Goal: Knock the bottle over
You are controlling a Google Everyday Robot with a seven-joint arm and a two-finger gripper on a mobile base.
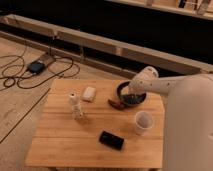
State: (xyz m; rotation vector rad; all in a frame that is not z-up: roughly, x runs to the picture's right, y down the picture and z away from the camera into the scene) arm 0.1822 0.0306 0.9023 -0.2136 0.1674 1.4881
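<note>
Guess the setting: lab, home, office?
Probably a robot test space, not a home: low wooden table on bare floor, loose cables, staged bottle. The hand sits over the dark bowl.

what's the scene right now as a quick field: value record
bottle: upright, left part of the wooden table
white block: just behind the bottle, to its right
gripper: over the dark bowl, far right of the bottle, not touching it
cup: upright, in front of the bowl
black phone: flat, near the front edge
task: bottle not yet knocked over
</note>
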